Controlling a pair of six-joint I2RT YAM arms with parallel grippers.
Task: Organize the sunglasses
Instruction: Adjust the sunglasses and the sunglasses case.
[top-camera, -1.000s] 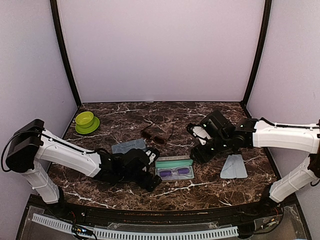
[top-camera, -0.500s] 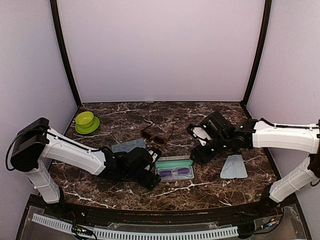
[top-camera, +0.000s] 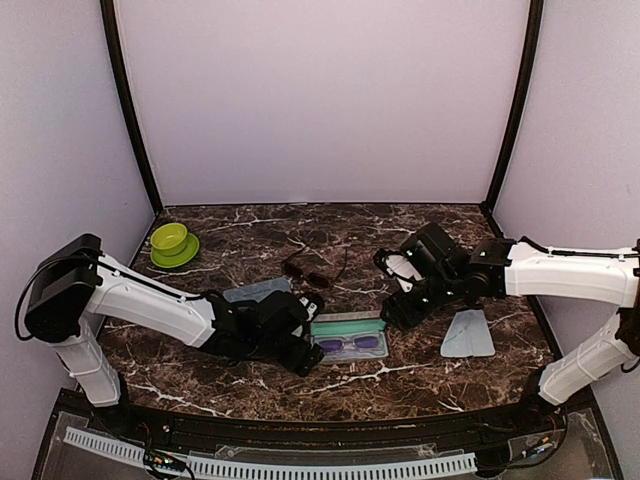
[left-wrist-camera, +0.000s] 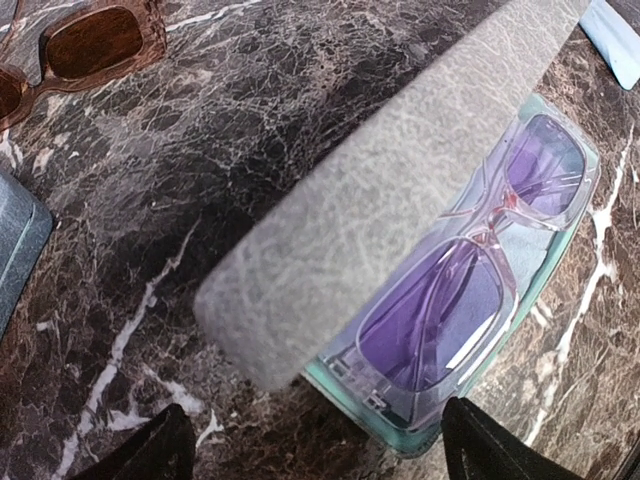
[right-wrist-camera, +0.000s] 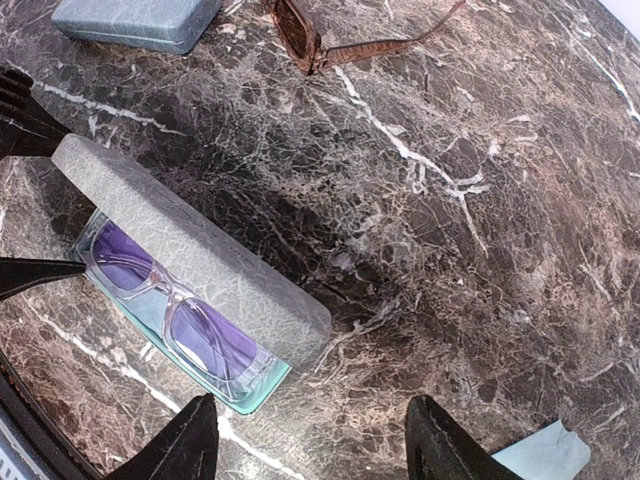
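The purple-tinted sunglasses (left-wrist-camera: 470, 290) lie folded in an open case with a teal lining (top-camera: 348, 342), its grey lid (left-wrist-camera: 380, 190) raised. They also show in the right wrist view (right-wrist-camera: 175, 305). My left gripper (top-camera: 308, 338) is open and empty at the case's left end, its fingertips (left-wrist-camera: 165, 450) low on either side of that end. My right gripper (top-camera: 388, 290) is open and empty, hovering just right of the case; its fingertips (right-wrist-camera: 190, 440) frame bare marble. The reddish-brown sunglasses (top-camera: 305, 271) lie unfolded on the table behind the case, apart from both grippers.
A closed blue-grey case (top-camera: 258, 291) lies left of the brown pair. A light-blue cloth (top-camera: 467, 335) lies at the right, under the right arm. A green bowl on a saucer (top-camera: 173, 243) stands at the far left. The table is dark marble (top-camera: 400, 385).
My left gripper has slid a little right, closer round the left end of the open case. The right arm has barely moved.
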